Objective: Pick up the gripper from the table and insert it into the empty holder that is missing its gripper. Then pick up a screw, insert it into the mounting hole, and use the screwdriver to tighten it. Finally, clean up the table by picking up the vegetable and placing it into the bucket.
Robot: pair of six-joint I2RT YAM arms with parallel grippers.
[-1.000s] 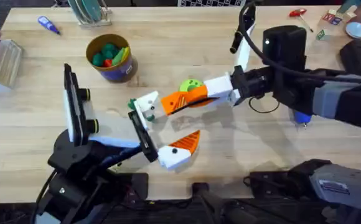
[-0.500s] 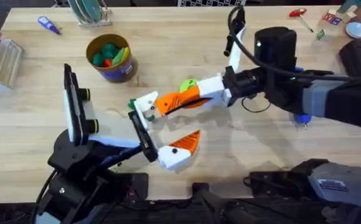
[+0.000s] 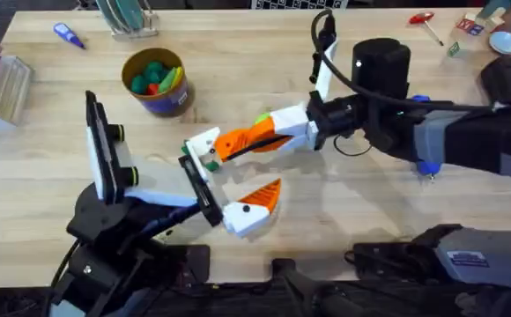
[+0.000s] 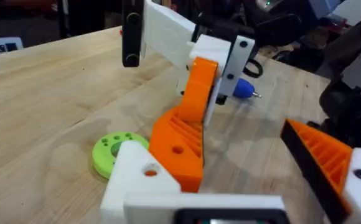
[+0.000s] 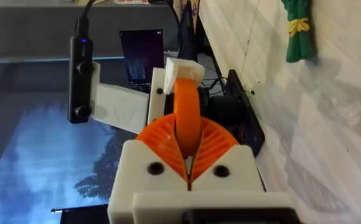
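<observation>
The right gripper [image 3: 238, 143] is squeezed tight on the gripper [image 4: 190, 121], a small orange plastic wedge with ribs on one side, and holds it right against the holder [image 3: 204, 145], the plain white blocky piece on the left arm's end near the middle of the table. The left gripper [image 3: 233, 180] has its two sides far apart, one side with its orange tip and the other side bare. The wedge could go in crooked if it is a bit tilted, and then it may jam or pop out. The plastic looks smooth and hard, so it could also slip in the squeeze if pushed too hard. The little hole in the wedge has to line up with the hole in the white block, or the screw will not fit. The round yellow bucket [image 3: 157, 84] stands on the far left side of the wooden table [image 3: 238, 62]. The blue screwdriver [image 3: 427, 165] peeks out under the right arm. A flat green disc [image 4: 109, 152] with holes lies beside the holder.
</observation>
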